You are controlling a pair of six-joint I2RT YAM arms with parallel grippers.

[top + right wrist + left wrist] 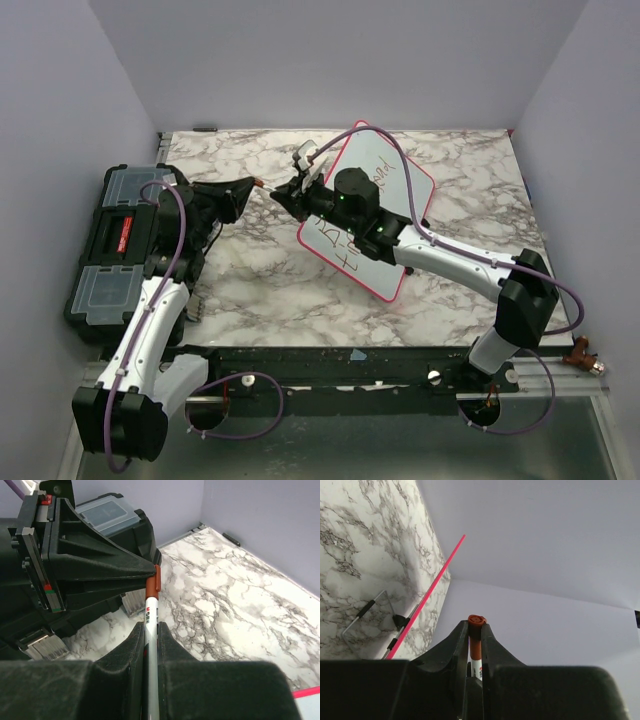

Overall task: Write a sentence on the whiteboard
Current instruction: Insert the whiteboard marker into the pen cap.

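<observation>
The marker (pixel 265 187) hangs above the marble table between both grippers. My left gripper (pixel 250 188) is shut on its red-brown cap (pixel 476 630). My right gripper (pixel 284 193) is shut on its white barrel (pixel 150 625), and the cap end (pixel 154 582) sits in the left fingers (pixel 100 565). The whiteboard (pixel 400 160), red-framed, lies angled on the table under the right arm. Its red edge shows in the left wrist view (pixel 427 595). The sentence (pixel 335 248) is dark lettering, mostly hidden by the arm, with more letters at the far end (pixel 386 172).
A black toolbox (pixel 118 240) with clear lid compartments stands at the table's left edge, right behind my left gripper; it shows in the right wrist view (pixel 107 512). Walls close the left, back and right sides. A thin wire bracket (pixel 366 611) lies by the board.
</observation>
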